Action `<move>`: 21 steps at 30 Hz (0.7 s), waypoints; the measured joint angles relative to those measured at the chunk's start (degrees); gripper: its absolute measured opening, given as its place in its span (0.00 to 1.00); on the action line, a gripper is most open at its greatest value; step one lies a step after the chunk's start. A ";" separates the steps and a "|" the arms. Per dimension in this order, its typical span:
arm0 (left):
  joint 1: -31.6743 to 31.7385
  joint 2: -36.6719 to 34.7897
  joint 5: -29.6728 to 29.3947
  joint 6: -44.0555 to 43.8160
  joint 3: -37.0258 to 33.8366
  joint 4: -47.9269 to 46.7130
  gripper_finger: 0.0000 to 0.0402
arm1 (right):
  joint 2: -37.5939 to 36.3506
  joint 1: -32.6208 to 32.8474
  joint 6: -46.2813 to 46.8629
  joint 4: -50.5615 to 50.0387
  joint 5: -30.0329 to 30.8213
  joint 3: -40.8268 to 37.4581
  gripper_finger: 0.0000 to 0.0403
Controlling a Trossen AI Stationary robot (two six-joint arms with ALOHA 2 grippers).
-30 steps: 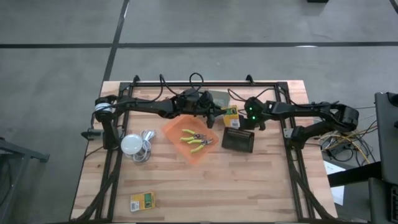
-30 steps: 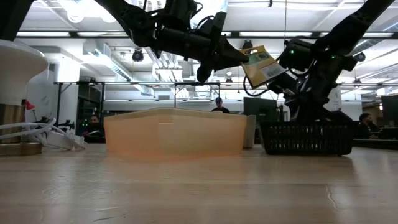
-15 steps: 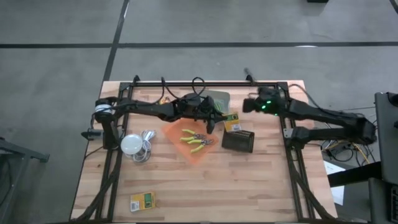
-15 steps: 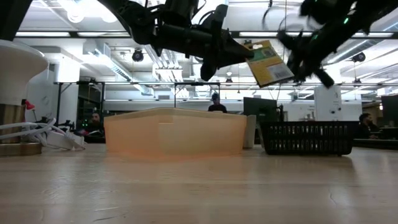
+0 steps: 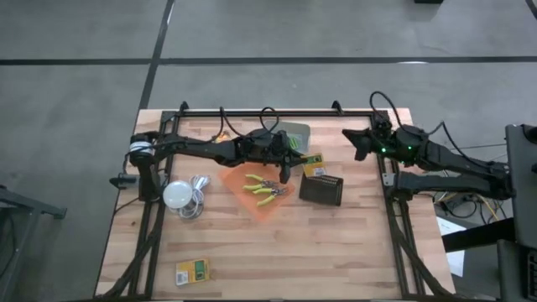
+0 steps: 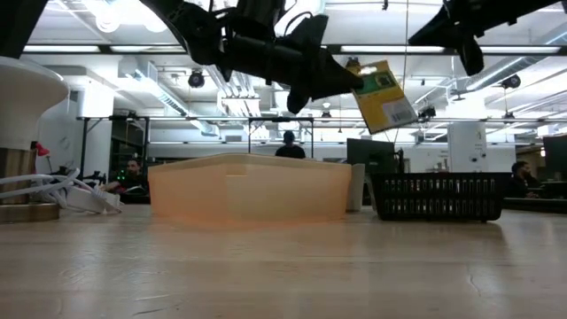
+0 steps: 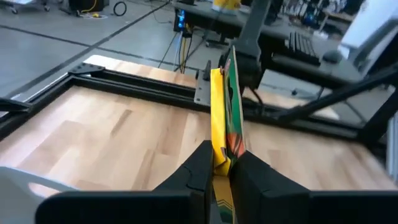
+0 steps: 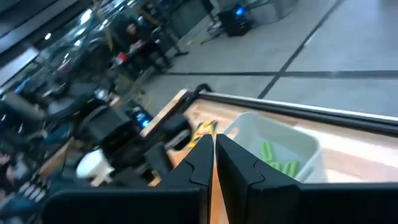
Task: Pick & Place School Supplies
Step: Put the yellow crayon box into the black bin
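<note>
From above, your left gripper (image 5: 295, 159) holds a yellow-and-green box (image 5: 312, 162) at twelve o'clock of the black basket (image 5: 322, 190); the right gripper (image 5: 352, 143) waits at two o'clock, jaws clenched on nothing. At desk level, the box hangs tilted above the basket's near corner. The left wrist view shows the jaws pinching the box's edge; centre it over the basket before releasing. No print is readable.

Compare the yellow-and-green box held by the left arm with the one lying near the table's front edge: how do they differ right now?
The held box hangs tilted in the air, pinched by the left gripper above the left end of the black basket. The loose box lies flat on the table, alone, with no gripper near. Both share the yellow-and-green print.
</note>
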 joint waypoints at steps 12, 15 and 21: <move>-0.75 7.04 1.17 6.26 1.22 0.45 0.10 | 10.68 5.88 -3.38 7.78 1.93 -0.08 0.04; -0.78 8.83 3.66 6.52 1.99 0.05 0.10 | 12.82 5.88 -3.21 7.78 1.93 -0.10 0.04; -0.85 9.87 4.71 5.57 2.45 -1.26 0.10 | 14.81 5.95 -2.33 8.38 1.73 -0.10 0.04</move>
